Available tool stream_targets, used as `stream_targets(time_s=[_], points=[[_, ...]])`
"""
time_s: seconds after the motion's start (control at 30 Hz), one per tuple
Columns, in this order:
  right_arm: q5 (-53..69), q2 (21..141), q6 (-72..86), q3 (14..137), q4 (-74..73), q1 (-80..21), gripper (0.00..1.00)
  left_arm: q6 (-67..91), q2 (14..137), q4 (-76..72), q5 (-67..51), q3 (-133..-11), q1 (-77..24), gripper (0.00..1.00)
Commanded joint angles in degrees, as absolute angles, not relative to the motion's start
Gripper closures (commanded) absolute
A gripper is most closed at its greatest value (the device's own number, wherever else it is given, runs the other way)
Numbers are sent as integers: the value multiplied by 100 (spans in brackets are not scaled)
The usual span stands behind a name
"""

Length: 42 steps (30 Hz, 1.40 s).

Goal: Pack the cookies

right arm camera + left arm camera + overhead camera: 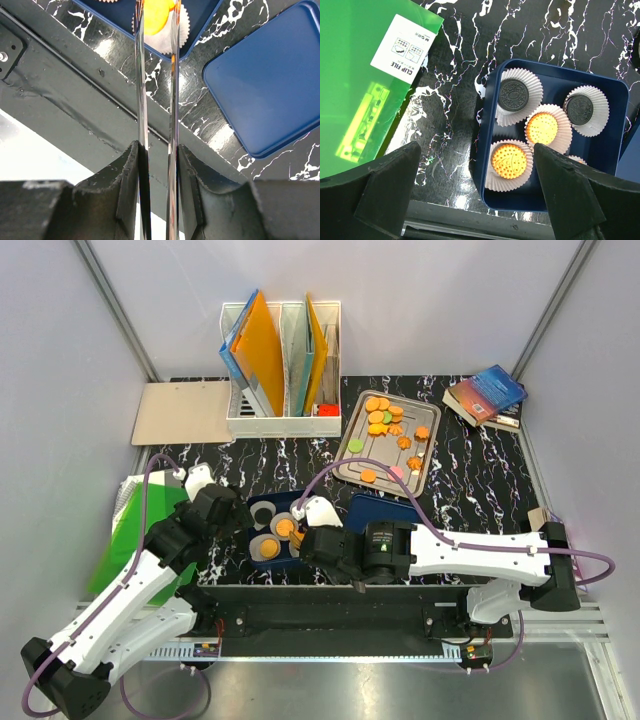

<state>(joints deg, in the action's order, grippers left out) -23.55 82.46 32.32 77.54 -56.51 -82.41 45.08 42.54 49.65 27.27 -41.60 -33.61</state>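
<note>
near edge of table (pixel 460 75), left of centre: blue box (pixel 560 72) with white paper cups (pixel 507 119) in it. four cups in clear view are filled, one apiece: two black cookies (pixel 514 95) on the far side, two orange ones (pixel 542 128) nearer. a fifth cup is mostly hidden behind the left arm. left jaws spread wide, hovering above the box's near left corner, holding nothing. right jaws nearly closed, with a narrow gap between their long thin blades (pixel 141 100). an orange cookie (pixel 157 15) fills that gap at the tips and looks pinched there, right over a cup at the box's near edge. blue lid (pixel 270 85) lies flat just right of the box. loose cookies (pixel 378 415) sit on a metal tray (pixel 382 453) farther back, right of centre: mostly orange, two green, one pink. green clip file (pixel 355 75) lies left of the box. along the back: file rack (pixel 283 360), clipboard (pixel 183 412), books (pixel 487 395).
</note>
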Motion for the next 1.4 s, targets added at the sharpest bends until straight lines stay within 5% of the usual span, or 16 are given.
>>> stream_targets(time_s=[0.0, 0.4, 0.63, 0.97, 1.27, 1.37], points=[[-2681, 8262, 3454, 7963, -5713, -8350, 66, 4562, 4201, 4816, 2804, -4192, -3349, 1], [-2768, 8244, 3516, 7937, -5748, -8358, 66, 4570, 4184, 4825, 2795, -4192, -3340, 1], [-2777, 8262, 3507, 8016, -5827, -8376, 49, 4562, 4210, 4825, 2804, -4192, -3349, 1], [-3181, 8183, 3542, 8436, -6002, -8411, 43, 4570, 4201, 4825, 2821, -4192, -3349, 1], [-4649, 7419, 4034, 8517, -6758, -7843, 44, 4570, 4201, 4816, 2786, -4192, -3349, 1], [-4553, 6997, 4245, 8043, -6724, -7148, 52, 4570, 4201, 4816, 2786, -4192, -3349, 1]])
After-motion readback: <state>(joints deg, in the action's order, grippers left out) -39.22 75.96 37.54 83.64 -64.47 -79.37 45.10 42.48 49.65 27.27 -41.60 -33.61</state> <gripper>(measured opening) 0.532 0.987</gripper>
